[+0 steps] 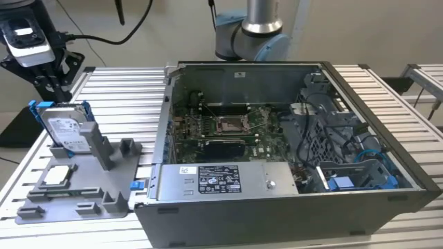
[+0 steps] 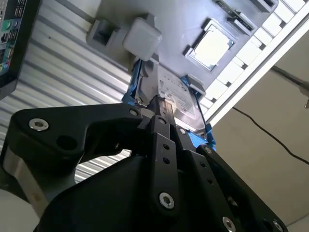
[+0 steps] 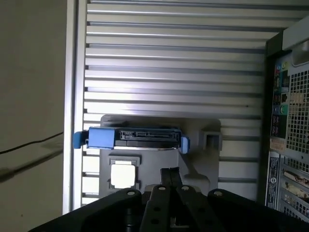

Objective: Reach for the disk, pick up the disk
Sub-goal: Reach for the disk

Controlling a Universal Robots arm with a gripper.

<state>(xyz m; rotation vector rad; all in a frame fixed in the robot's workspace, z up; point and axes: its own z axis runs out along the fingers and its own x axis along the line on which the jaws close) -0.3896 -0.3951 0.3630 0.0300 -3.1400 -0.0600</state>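
Flat grey plastic fixture tray at the near corner of the ribbed aluminium table, on the exterior view's left, close to that edge. Bare slats free behind it. Just beside it, toward the exterior view's right, the wall of the open dark-grey metal computer case. Open air over the tray, apart from the black gripper hanging close above the flat silver-grey rectangular disk.

Fingers drawn together tip to tip in the first wrist view, clamping nothing. Cannot tell whether touching the disk's top edge.

Disk upright on edge in a slot at the tray's far end, white label and blue plastic bracket showing. Small square silver chip lying flat in a tray recess nearer the table's front edge. Inside the case: green motherboard on the floor, long grey labelled power-supply box along the near wall.
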